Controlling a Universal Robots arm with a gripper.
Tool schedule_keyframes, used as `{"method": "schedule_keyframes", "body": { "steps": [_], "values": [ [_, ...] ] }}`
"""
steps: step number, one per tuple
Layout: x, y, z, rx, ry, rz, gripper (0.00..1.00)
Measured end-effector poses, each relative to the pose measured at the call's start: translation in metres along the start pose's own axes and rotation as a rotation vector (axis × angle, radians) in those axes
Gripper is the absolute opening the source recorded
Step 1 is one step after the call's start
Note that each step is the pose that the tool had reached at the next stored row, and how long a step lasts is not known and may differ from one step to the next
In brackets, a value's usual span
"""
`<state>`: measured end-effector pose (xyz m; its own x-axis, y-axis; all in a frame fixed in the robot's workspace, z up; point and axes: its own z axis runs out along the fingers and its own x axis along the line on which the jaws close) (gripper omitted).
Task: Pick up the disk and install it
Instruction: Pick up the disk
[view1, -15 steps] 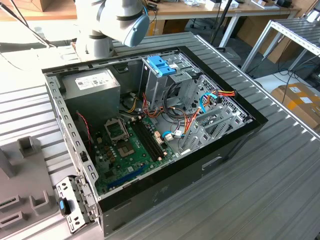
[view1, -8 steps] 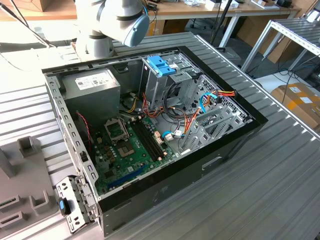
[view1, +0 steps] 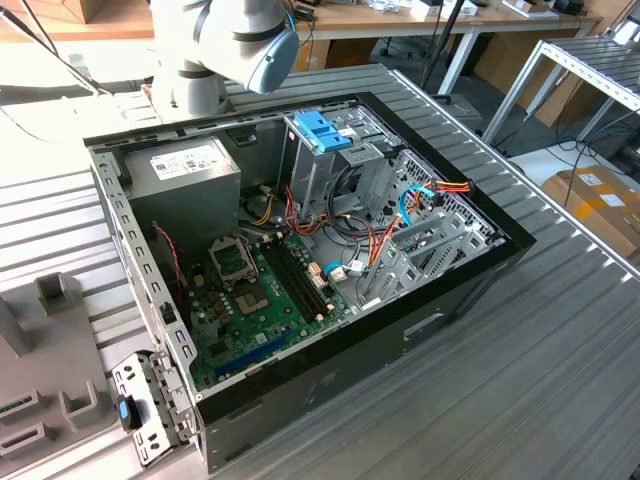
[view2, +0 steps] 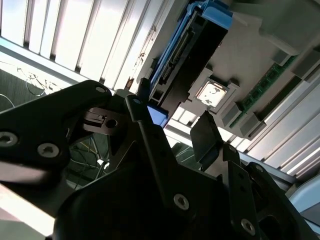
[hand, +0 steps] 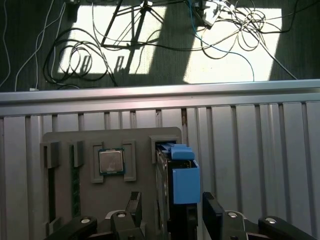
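Observation:
The disk (hand: 177, 182) stands on edge in a slot of a grey fixture (hand: 65, 195), its dark body framed by light-blue rails. In the second wrist view the disk (view2: 187, 55) shows from the side, with its connector edge facing the camera. My gripper (hand: 172, 217) is open and straddles the disk's near end, one dark finger (hand: 134, 207) on each side. In the second wrist view the gripper (view2: 175, 127) has one finger (view2: 142, 112) close against the blue rail and a visible gap to the other finger.
The fixture also holds a processor chip (hand: 111, 161) and a memory stick (hand: 75, 192). In the exterior view an open computer case (view1: 300, 250) lies on the ribbed table, with a blue-handled drive cage (view1: 322, 132), motherboard (view1: 260, 290) and loose cables inside. The fixture (view1: 40, 350) sits at the exterior view's left.

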<state>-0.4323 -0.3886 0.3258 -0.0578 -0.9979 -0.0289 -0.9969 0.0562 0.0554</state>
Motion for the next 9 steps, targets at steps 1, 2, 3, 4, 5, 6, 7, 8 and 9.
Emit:
{"method": "schedule_keyframes", "body": {
  "steps": [1,2,3,4,5,6,7,8,9],
  "values": [
    [0.0,0.0,0.0003,0.0001,0.0,0.0,0.6],
    [0.0,0.0,0.0005,0.0,0.0,0.0,0.6],
    [0.0,0.0,0.0007,0.0001,0.0,0.0,0.6],
    [0.0,-0.0001,0.0008,0.0001,-0.0001,0.0,0.6],
    [0.0,-0.0001,0.001,0.0,0.0,0.0,0.6],
    [0.0,-0.0001,0.0012,0.0001,-0.0001,0.0,0.6],
    [0.0001,-0.0001,0.0015,0.0001,-0.0001,0.0,0.6],
    [0.0001,-0.0001,0.0017,0.0,0.0,0.0,0.6],
    [0.0001,-0.0001,0.0019,0.0,0.0,0.0,0.6]
  ]
}}
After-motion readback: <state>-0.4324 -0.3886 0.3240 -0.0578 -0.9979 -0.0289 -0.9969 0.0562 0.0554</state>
